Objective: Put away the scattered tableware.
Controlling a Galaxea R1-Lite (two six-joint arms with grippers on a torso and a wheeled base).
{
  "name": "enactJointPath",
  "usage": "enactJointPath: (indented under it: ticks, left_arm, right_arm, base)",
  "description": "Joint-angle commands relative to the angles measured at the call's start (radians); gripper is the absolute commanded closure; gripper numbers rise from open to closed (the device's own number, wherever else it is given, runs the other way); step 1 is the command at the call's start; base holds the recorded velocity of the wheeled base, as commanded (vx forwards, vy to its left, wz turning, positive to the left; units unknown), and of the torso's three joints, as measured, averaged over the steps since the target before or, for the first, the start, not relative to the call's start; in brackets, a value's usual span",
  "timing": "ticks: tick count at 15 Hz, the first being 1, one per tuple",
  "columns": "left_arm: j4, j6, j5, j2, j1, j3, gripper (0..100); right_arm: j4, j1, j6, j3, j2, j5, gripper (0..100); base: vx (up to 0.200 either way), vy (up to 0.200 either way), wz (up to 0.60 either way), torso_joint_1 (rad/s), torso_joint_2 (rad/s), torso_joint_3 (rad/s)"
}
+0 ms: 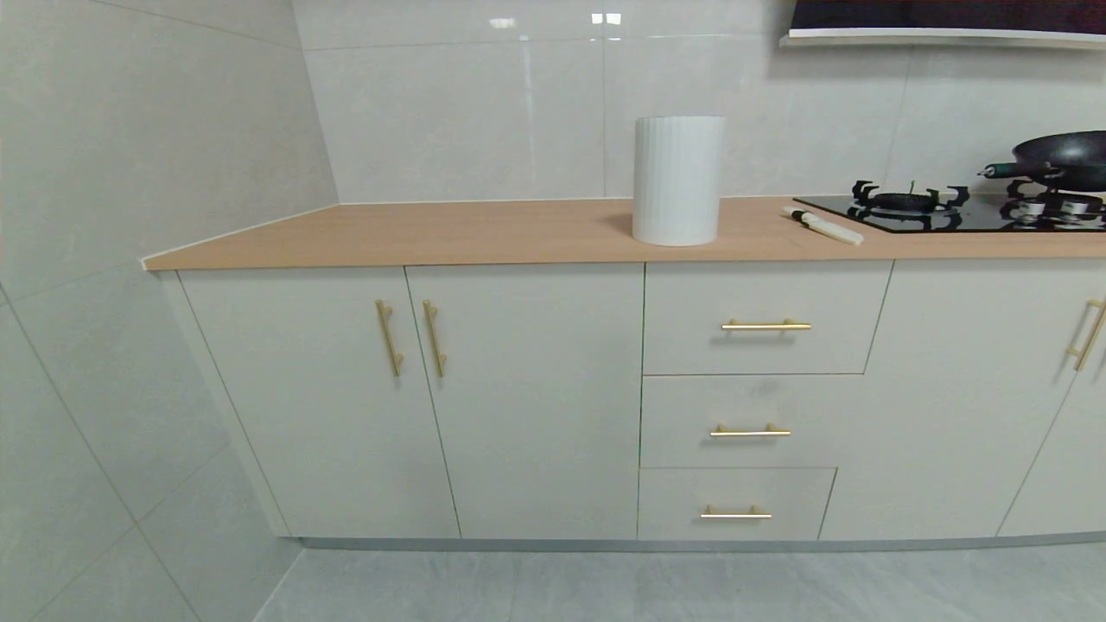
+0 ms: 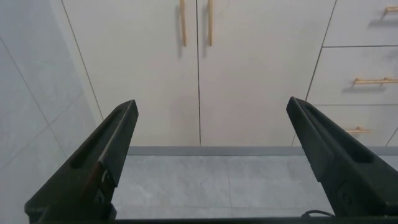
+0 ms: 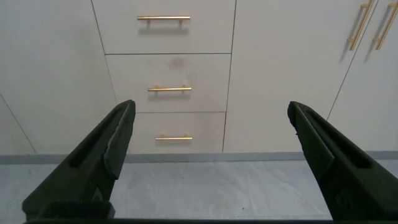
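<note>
A white ribbed cylindrical holder (image 1: 678,180) stands upright on the wooden countertop (image 1: 484,231). To its right a white utensil with a dark tip (image 1: 823,225) lies flat on the counter, beside the hob. My left gripper (image 2: 211,115) is open, held low and facing the double cabinet doors (image 2: 196,68) and the floor. My right gripper (image 3: 211,118) is open too, facing the stack of three drawers (image 3: 166,74). Nothing sits between the fingers of either one.
A black gas hob (image 1: 959,210) with a dark pan (image 1: 1058,160) fills the counter's right end. Tiled walls close the left side and the back. Gold handles (image 1: 765,326) stick out from the drawers and doors. Grey floor (image 1: 657,587) runs along the cabinet base.
</note>
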Motion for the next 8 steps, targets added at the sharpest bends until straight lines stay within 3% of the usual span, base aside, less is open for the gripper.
enactJointPath:
  ticks: [1,5,8]
  left_arm:
    - [0.001,0.019,-0.001,0.000,0.000,0.000,0]
    - [0.000,0.002,-0.001,0.000,0.000,0.000,0]
    - [0.000,0.004,-0.001,0.000,0.000,0.000,0]
  right_arm:
    - [0.004,0.000,0.003,0.000,0.003,0.000,0]
    - [0.004,0.000,0.008,0.000,0.003,0.000,0]
    - [0.004,0.000,0.006,0.000,0.004,0.029,0]
  base:
    - [0.000,0.000,0.00,0.000,0.00,0.000]
    - [0.000,0.000,0.00,0.000,0.00,0.000]
    - [0.200,0.000,0.00,-0.001,0.00,0.002]
